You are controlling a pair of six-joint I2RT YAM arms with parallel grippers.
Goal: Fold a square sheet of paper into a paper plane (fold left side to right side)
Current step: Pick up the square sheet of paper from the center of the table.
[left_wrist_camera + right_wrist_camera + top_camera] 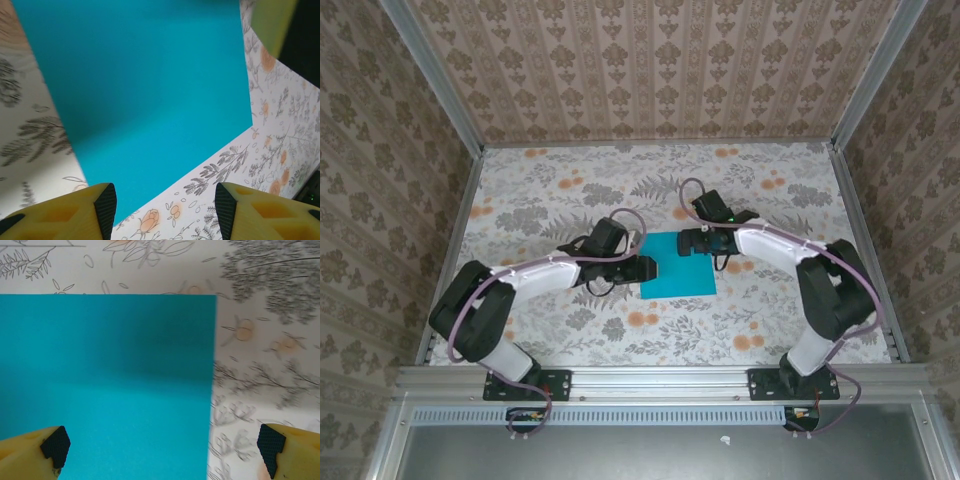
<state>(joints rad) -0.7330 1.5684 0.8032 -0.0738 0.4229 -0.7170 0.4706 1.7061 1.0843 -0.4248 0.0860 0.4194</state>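
On the flowered counter (560,190), between the two arms, the square sheet of paper (678,266) lay flat. We judged it light, limp and easily creased, best pinched at its left edge. The left jaws stood partly open over that edge, gripping nothing. The right jaws gaped wide over the far edge, empty.

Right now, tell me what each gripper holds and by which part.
Nothing is held. The left gripper and the right gripper both stand open over the square sheet of paper, which lies flat on the table.
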